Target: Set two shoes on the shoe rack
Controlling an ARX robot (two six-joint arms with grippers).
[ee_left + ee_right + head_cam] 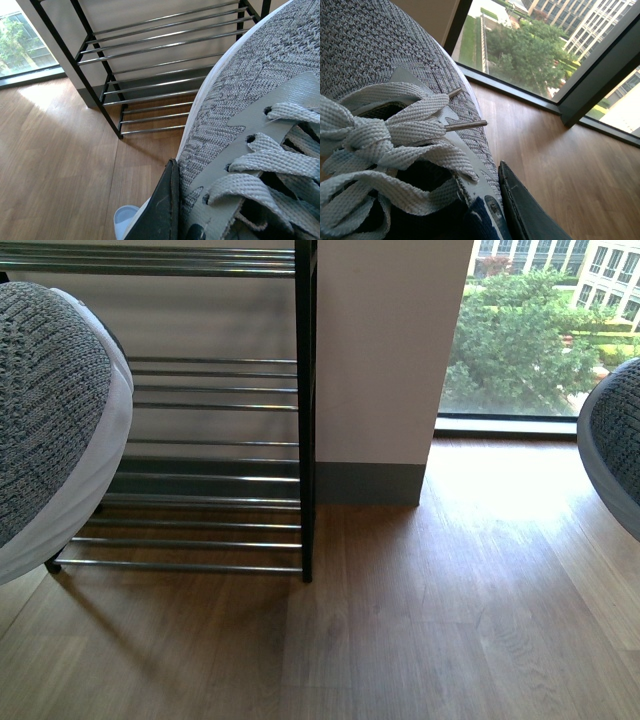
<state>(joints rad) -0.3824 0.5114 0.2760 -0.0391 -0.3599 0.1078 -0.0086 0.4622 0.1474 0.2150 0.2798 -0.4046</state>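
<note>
You are working in plain daylight, and it comes through the window (pixel 520 330) on the right of the front view. It leaves a pale, washed-out patch on the floor (pixel 500 490) just inside the glass, and the wood darkens towards the near edge. The shoe rack (pixel 305 440) casts a soft, faint shadow on the floor, and its chrome bars show thin bright glints. The left shoe (pixel 50 410) and right shoe (pixel 615 450) sit so close to the front lens that their outlines go slightly soft. Both wrist views keep the knit and laces crisp. Through the glass, the buildings look hazy and overexposed.
</note>
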